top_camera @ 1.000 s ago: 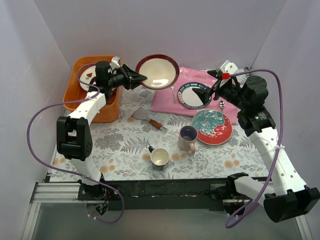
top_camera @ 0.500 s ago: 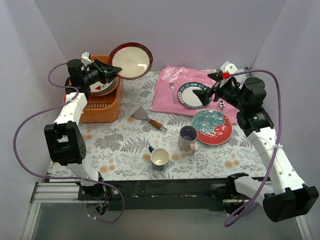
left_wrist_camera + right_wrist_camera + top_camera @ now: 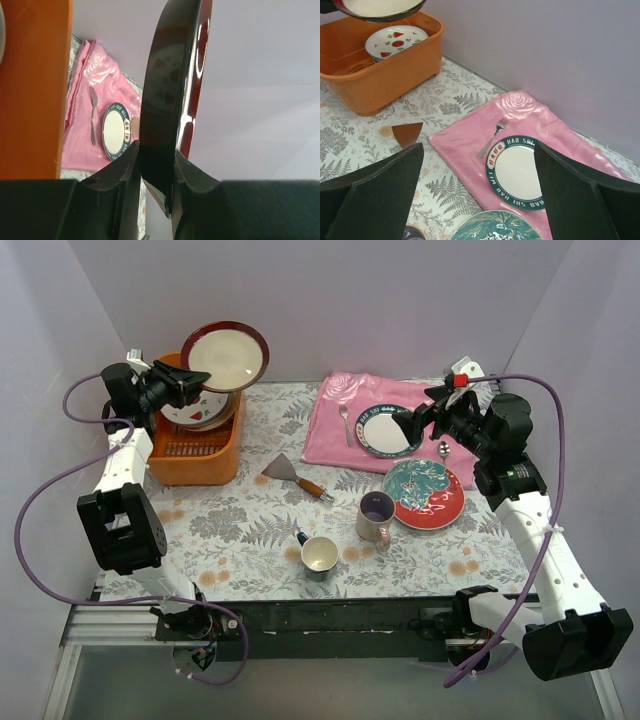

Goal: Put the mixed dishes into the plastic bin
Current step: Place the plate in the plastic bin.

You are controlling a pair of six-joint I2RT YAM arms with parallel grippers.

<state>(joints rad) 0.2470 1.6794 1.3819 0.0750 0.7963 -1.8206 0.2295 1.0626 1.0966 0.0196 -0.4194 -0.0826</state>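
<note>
Right hand spread wide, empty, above pink cloth. Left hand clenched on rim of dark red bowl; bowl tilted near edge-on, cream inside facing near side, just beyond hand, above plastic bin far end

We see a robotics lab test cell, not a lived-in kitchen: a left arm and a right arm are bolted to a metal rail at the near edge of a table, with purple cables looping off them. Plain pale walls box the table in on the left, right and far sides. The fern-print cloth, the bin far left, a mug and a pink cloth far right look to us like staged household props.
</note>
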